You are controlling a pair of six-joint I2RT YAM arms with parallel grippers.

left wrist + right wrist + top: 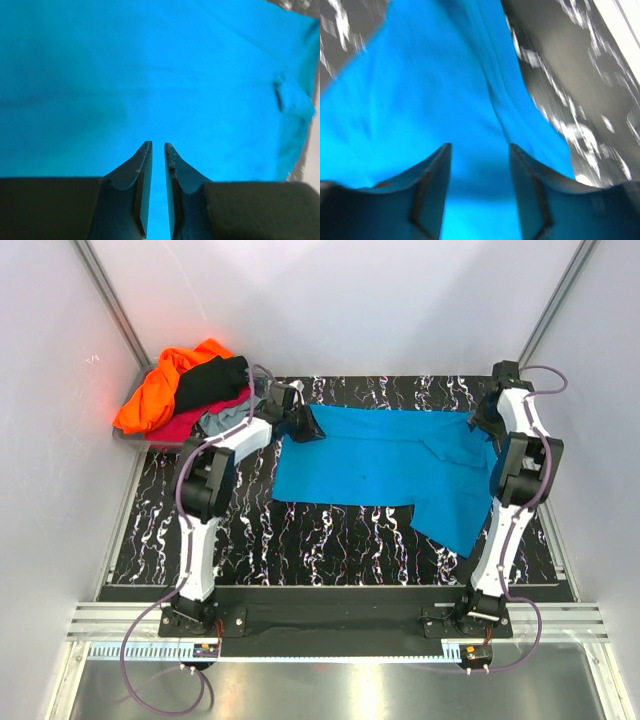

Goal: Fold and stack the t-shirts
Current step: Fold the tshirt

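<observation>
Nearest: my left claw [155, 145] poised over turquoise t-shirt [380, 460] corner; my right claw [480, 146] released over its opposite edge, for folding.

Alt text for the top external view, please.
A turquoise-blue t-shirt lies spread on the black marbled table, the left gripper at its far-left corner and the right gripper at its far-right edge. Orange, black, crimson and grey t-shirts sit heaped far left.

Plain white walls [330, 300] enclose a black tabletop [300, 540] veined with white.
</observation>
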